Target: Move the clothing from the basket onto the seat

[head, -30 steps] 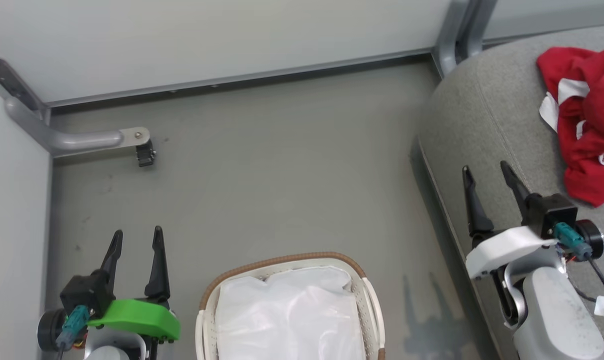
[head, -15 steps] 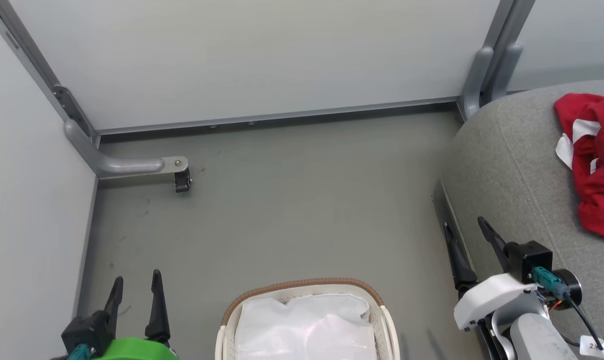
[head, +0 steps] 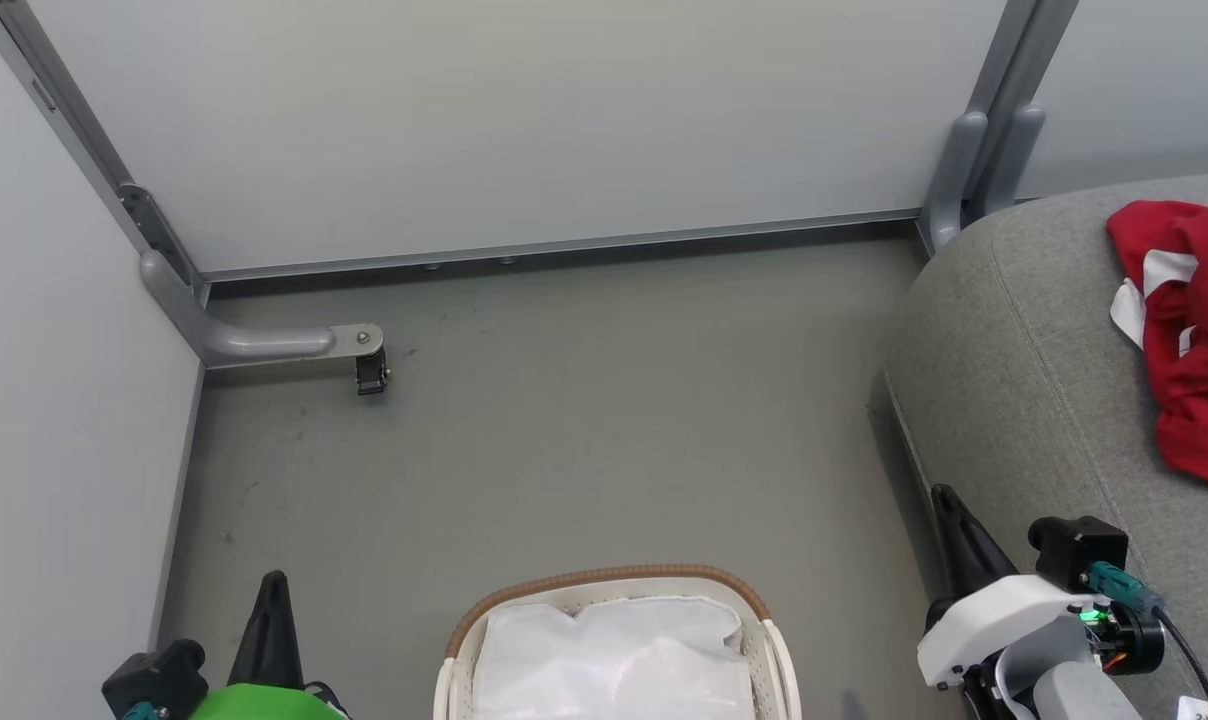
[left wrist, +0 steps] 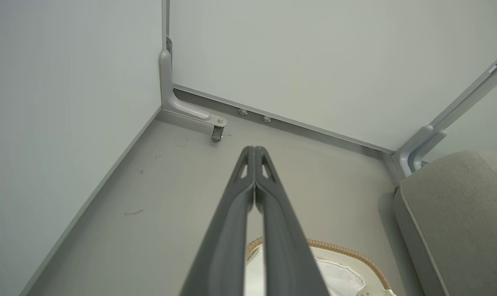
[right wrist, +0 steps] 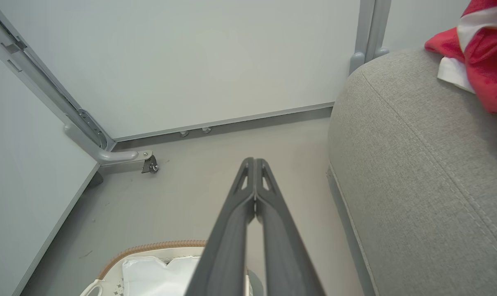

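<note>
Left wrist view: your left end effector had its two dark fingers pressed together at the tips, with nothing between them. It pointed out over the bare grey floor towards the corner of the pale wall panels, where a metal bracket ended in a small caster.

In the right wrist view, your right end effector was just as tightly closed and just as empty. It aimed along the floor beside the rounded edge of the seat.

In the head view, both end effectors sat low, one on each side of the basket and apart from it. Neither reached into the basket. That reads as a drawn-back resting posture, with the fingers closed because there was nothing to carry.

The basket stood on the floor between the arms. The part of it in view held its white cloth liner, rumpled, below the tan woven rim.

The clothing lay as a crumpled red heap with white stripes on top of the grey seat, at the far right and well apart from your right end effector. The picture's edge cut the heap off, so you could not tell whether it was one garment or two.

Judging by this layout, the move onto the seat looked done or close to it. The basket's hidden near part would need a check.
</note>
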